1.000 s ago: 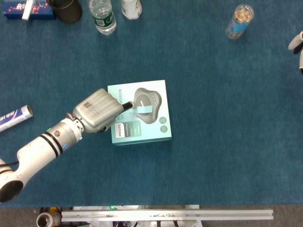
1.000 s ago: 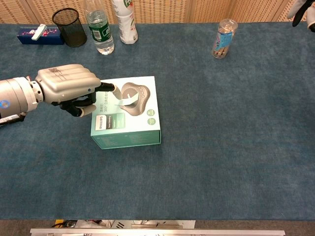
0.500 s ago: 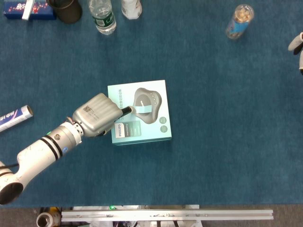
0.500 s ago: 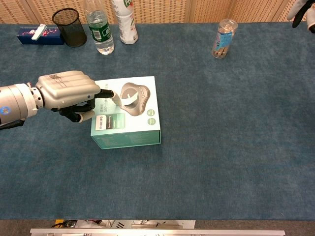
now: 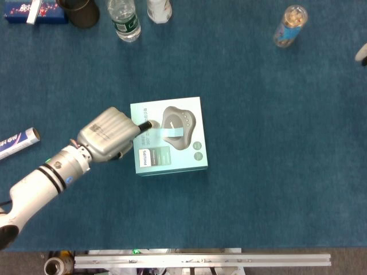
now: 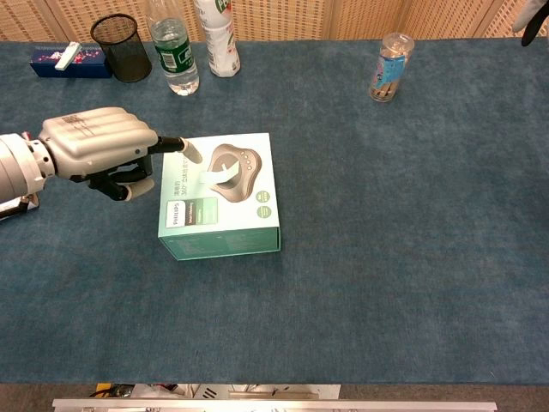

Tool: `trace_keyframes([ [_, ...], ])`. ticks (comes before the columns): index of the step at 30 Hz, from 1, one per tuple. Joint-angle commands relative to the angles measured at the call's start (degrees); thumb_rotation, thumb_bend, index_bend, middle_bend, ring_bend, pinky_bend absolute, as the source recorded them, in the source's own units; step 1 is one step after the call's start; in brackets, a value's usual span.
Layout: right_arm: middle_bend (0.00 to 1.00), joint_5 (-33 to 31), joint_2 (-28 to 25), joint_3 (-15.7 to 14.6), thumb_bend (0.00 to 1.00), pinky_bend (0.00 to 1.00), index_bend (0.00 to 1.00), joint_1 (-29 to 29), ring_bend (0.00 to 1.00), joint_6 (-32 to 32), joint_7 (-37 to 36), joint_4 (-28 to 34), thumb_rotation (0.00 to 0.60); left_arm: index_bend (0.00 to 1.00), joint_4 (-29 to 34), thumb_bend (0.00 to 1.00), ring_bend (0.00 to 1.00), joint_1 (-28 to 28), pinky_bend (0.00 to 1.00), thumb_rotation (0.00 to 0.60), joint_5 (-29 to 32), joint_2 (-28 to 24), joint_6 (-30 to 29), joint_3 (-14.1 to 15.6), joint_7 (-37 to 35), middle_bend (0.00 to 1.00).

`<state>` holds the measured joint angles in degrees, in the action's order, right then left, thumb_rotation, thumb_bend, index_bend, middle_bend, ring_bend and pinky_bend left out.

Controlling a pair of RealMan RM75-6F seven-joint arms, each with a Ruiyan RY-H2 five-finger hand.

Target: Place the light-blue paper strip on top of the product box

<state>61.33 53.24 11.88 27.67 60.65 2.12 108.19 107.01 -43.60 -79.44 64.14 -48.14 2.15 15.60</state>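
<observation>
- So the left hand [image 6: 94, 150] had just pulled back off the box [image 5: 168, 136], sliding out toward the box's left edge compared with half a second earlier, when its fingertip was right at the strip.
- The strip [image 5: 170, 133] stayed behind. It lay across the grey product picture near the middle of the box top (one end looked a bit curled up in the chest view [image 6: 215, 176], hard to be sure).
- That hand held nothing: most fingers curled under, one finger [image 6: 176, 146] poking out over the box's left edge, clear of the strip.
- Right hand [image 6: 533, 21] was way off past the box's far right, only a sliver showing at the frame corner, so I couldn't tell how it was set.
- My read: the placing was basically done, and only backing the arm away was left.
</observation>
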Motion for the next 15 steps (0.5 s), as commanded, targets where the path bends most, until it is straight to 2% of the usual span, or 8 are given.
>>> trace_keyframes([
  [1,0.50,0.84,0.19,-0.78,0.63,0.88,0.45,-1.08,0.65,1.54,0.81,-0.73,0.600,0.11,-0.82,0.73,0.94,2.18,0.89,0.600,-0.77,-0.94,-3.18,-0.07,-2.20,0.93],
  [3,0.50,1.25,0.45,-1.39,0.61,0.87,0.45,-2.02,0.64,2.80,1.27,-1.33,0.600,0.09,-1.43,0.65,0.83,3.78,0.85,0.600,-0.71,-1.37,-5.47,-0.12,-3.56,0.83],
  [5,0.49,1.53,0.68,-2.08,0.56,0.84,0.44,-3.29,0.60,4.26,1.52,-1.98,0.600,0.08,-2.45,0.50,0.69,6.01,0.77,0.600,-0.15,-1.67,-8.44,-0.22,-5.47,0.71],
  [8,0.48,2.03,1.19,-2.90,0.45,0.74,0.41,-5.28,0.53,6.82,1.67,-3.18,0.600,0.07,-4.50,0.37,0.50,9.56,0.63,0.600,1.69,-1.66,-12.89,-0.63,-8.29,0.53],
  [10,0.47,2.43,1.98,-3.41,0.39,0.67,0.39,-6.78,0.48,8.93,1.72,-4.25,0.600,0.07,-6.03,0.35,0.39,12.20,0.55,0.600,3.32,-1.45,-16.08,-1.07,-10.36,0.42],
  [13,0.45,3.32,3.76,-4.37,0.33,0.62,0.37,-9.24,0.43,12.44,1.89,-6.03,0.600,0.07,-8.30,0.34,0.29,16.11,0.46,0.600,5.28,-0.93,-20.83,-1.58,-12.55,0.32],
  [15,0.45,4.14,5.22,-5.05,0.30,0.61,0.37,-11.06,0.42,15.24,2.36,-7.41,0.600,0.08,-9.83,0.34,0.26,18.86,0.41,0.600,6.53,-0.32,-24.28,-1.77,-12.67,0.29],
])
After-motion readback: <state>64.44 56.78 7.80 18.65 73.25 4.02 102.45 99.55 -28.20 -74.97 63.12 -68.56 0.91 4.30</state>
